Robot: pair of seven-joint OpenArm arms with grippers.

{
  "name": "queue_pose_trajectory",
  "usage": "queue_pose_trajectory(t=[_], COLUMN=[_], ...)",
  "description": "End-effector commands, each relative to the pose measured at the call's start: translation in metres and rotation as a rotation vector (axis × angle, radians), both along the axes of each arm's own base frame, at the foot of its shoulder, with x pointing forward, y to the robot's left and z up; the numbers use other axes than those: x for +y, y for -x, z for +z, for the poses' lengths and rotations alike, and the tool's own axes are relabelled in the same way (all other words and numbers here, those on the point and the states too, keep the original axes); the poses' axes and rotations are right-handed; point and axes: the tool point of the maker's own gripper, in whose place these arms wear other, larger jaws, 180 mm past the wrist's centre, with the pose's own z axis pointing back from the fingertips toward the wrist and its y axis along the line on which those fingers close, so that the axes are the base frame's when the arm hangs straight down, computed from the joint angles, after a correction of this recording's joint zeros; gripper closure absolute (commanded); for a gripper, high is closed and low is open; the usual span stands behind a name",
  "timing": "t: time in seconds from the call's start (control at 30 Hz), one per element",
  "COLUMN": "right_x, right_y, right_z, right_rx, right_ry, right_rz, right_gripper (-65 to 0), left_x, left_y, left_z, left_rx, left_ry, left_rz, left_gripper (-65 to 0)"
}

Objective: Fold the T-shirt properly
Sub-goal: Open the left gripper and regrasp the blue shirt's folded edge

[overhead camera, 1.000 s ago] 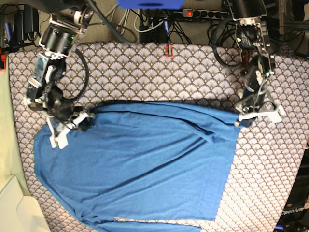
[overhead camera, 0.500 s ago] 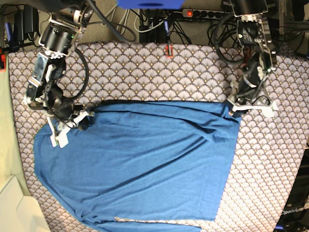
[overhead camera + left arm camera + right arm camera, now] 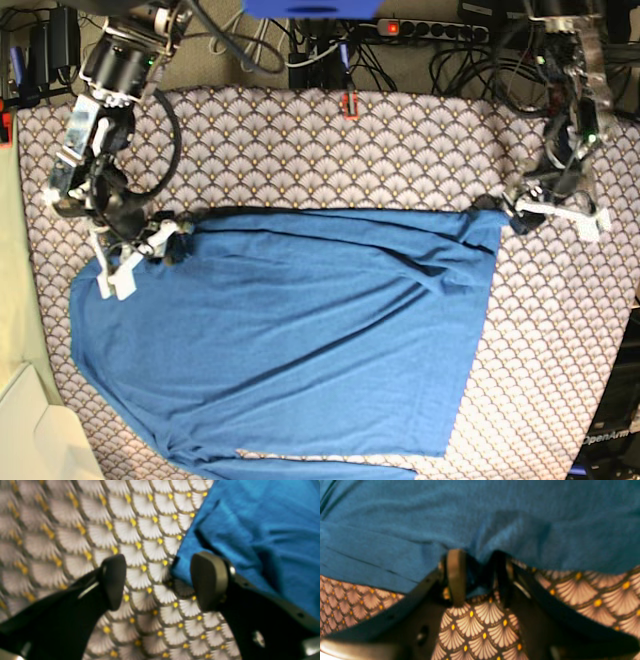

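Observation:
The blue T-shirt (image 3: 290, 330) lies spread flat over the middle of the patterned table cloth (image 3: 300, 150). My right gripper (image 3: 170, 245), on the base view's left, is opening on the shirt's upper left edge; in the right wrist view the gripper (image 3: 478, 580) has blue fabric (image 3: 480, 525) between its fingers. My left gripper (image 3: 555, 215), on the base view's right, is open beside the shirt's upper right corner (image 3: 493, 222). In the left wrist view the gripper (image 3: 160, 582) is wide open and the shirt's corner (image 3: 181, 565) lies loose by the right finger (image 3: 207, 580).
A power strip (image 3: 430, 28) and cables lie beyond the table's far edge. A small red item (image 3: 348, 103) sits at the far edge. A cream-coloured object (image 3: 30, 430) stands at the bottom left corner. Bare cloth shows right of the shirt (image 3: 560, 350).
My left gripper has moved right and off the shirt's upper right corner, and now stands open. The corner reaches slightly further right. My right gripper has barely moved and is letting go of the edge.

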Motion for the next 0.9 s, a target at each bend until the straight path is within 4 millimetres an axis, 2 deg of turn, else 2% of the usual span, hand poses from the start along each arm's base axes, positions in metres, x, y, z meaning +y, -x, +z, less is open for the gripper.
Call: queue_pose_trajectory(t=[0.0, 0.1, 0.17, 0.33, 0.4, 0.47, 0.63, 0.87], right_x=[-0.001, -0.003, -0.004, -0.005, -0.005, -0.005, -0.005, -0.005], right_y=[-0.011, -0.010, -0.009, -0.001, 0.002, 0.003, 0.003, 0.002], right_z=[0.020, 0.021, 0.021, 0.013, 0.011, 0.010, 0.009, 0.010], right_rx=[-0.072, -0.075, -0.073, -0.050, -0.044, -0.041, -0.039, -0.043], right_ry=[0.005, 0.010, 0.011, 0.015, 0.015, 0.015, 0.015, 0.015], right_rz=[0.007, 0.005, 0.004, 0.002, 0.002, 0.002, 0.002, 0.002], right_gripper=[-24.0, -24.2, -24.1, -24.1, -24.1, -24.1, -24.1, -24.1], left_x=[-0.006, -0.026, -0.042, -0.079, -0.086, -0.093, -0.105, -0.075], left_y=[-0.013, -0.020, -0.025, -0.030, -0.029, -0.028, -0.030, -0.030], left_z=[0.017, 0.017, 0.019, 0.019, 0.015, 0.013, 0.018, 0.033], left_rx=[-0.045, -0.014, -0.015, -0.032, -0.031, -0.052, -0.184, -0.233], left_ry=[-0.065, -0.299, -0.466, -0.917, -1.057, -1.171, -1.314, -1.382], left_rz=[-0.063, -0.238, -0.344, -0.580, -0.643, -0.698, -0.792, -0.760], left_gripper=[-42.6, -42.4, -39.9, -22.0, -16.0, -14.3, -14.4, -14.4])
